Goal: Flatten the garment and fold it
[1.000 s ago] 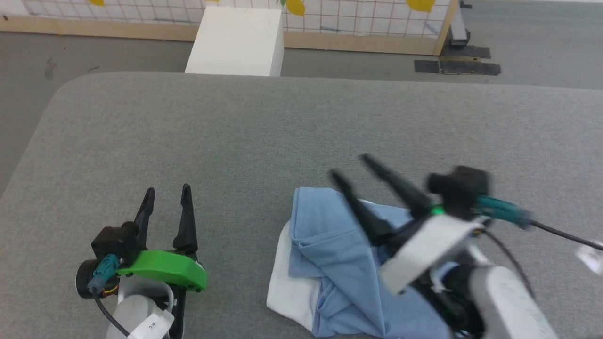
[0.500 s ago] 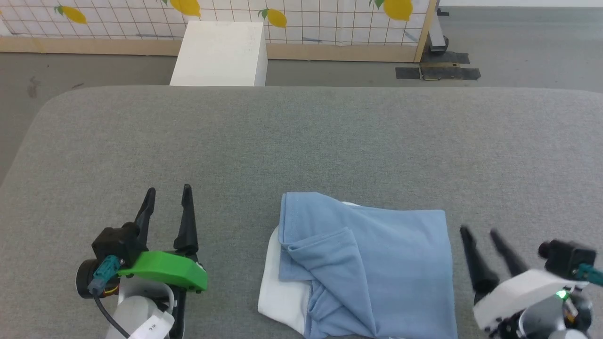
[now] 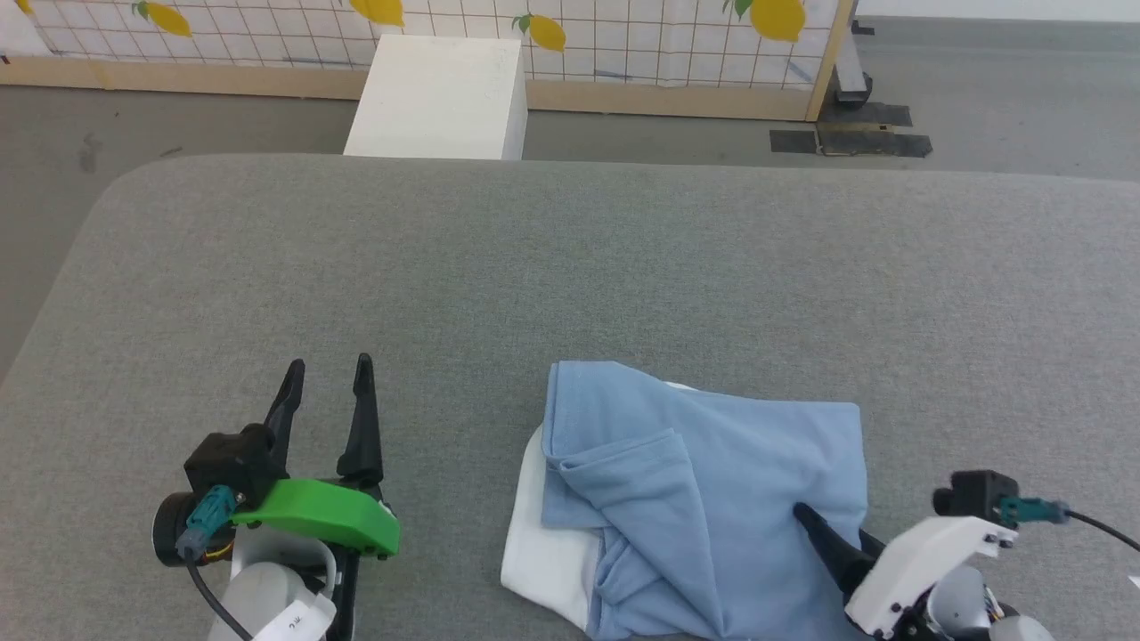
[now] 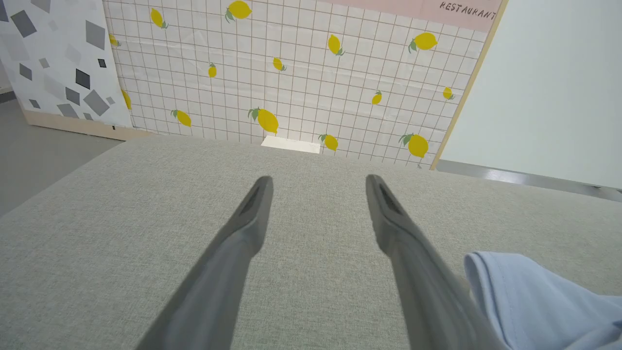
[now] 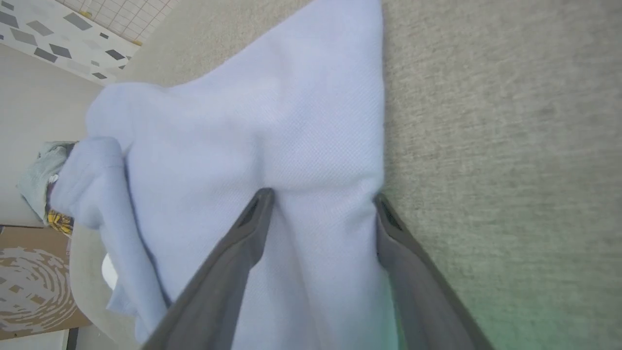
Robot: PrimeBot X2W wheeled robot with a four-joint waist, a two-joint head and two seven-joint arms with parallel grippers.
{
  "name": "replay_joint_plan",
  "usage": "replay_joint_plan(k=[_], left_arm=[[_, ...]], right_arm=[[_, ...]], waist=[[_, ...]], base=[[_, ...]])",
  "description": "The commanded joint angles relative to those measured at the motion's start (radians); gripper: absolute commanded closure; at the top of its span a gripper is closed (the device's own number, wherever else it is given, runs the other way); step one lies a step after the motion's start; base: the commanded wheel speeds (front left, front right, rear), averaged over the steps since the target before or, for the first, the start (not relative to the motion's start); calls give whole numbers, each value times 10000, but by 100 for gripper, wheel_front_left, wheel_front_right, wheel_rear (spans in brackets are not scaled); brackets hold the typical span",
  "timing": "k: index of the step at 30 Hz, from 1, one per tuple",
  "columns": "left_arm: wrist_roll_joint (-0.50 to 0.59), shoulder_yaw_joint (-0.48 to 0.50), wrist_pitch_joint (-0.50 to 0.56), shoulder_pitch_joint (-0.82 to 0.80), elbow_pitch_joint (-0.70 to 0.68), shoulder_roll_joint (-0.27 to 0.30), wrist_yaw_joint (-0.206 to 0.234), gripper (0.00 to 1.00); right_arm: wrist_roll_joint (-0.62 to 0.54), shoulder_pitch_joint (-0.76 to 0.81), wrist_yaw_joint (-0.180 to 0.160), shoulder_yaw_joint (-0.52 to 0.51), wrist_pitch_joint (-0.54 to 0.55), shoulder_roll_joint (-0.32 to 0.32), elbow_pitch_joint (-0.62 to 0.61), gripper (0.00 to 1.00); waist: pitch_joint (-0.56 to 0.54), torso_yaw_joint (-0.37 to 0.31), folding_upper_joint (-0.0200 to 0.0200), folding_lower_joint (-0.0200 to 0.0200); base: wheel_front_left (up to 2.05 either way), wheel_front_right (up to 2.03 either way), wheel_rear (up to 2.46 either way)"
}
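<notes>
The garment [image 3: 704, 499] lies crumpled on the grey table [image 3: 570, 267] near its front edge, light blue with a white part [image 3: 543, 556] at its left side. My right gripper [image 3: 833, 525] is at the middle of the garment's right edge. In the right wrist view its fingers stand open [image 5: 321, 194], one tip on the blue cloth [image 5: 272, 121] and the other at the cloth's edge. My left gripper [image 3: 325, 378] is held open above bare table left of the garment, nothing between its fingers [image 4: 318, 179]. The garment's corner [image 4: 534, 301] shows beside it.
A white box [image 3: 436, 89] stands on the floor beyond the table's far edge, before a lemon-print tiled wall [image 3: 623, 27]. The table's rounded far left corner [image 3: 116, 178] is in view. Bare grey surface stretches behind and beside the garment.
My right gripper swung from above the garment's middle out to its right, then came back low onto the middle of its right edge. The head camera shifted slightly. The left gripper stayed put.
</notes>
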Motion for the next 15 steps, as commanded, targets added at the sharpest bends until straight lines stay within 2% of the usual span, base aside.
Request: replay_joint_plan(k=[1, 2, 3, 6, 8, 12, 15], left_arm=[[28, -2, -45, 90, 30, -46, -48, 0], [26, -1, -45, 87, 32, -46, -49, 0], [23, 4, -45, 83, 34, -47, -45, 0], [12, 39, -45, 84, 27, -49, -18, 0], [-6, 108, -45, 121, -13, -50, 23, 0], [-43, 239, -45, 199, -141, -52, 86, 0], [-55, 355, -45, 203, -258, -53, 112, 0]], right_arm=[[21, -123, -13, 240, 258, 54, 336, 31], [-11, -192, -13, 295, 323, 54, 421, 60], [-92, -273, -13, 344, 368, 54, 471, 100], [-547, -484, -13, 365, 407, 54, 334, 100], [-1313, -662, -13, 350, 490, 54, -25, 100], [-3517, -1184, -13, 499, 1137, 55, -1396, 100], [-5391, -1747, -13, 1052, 1787, -133, -2585, 100]], waist=[[14, 27, 0, 0], [19, 33, 0, 0], [23, 35, 0, 0], [35, -11, 0, 0], [42, -132, 0, 0], [131, -531, 0, 0], [250, -951, 0, 0]], base=[[0, 0, 0], [0, 0, 0], [0, 0, 0], [0, 0, 0], [0, 0, 0], [0, 0, 0], [0, 0, 0]])
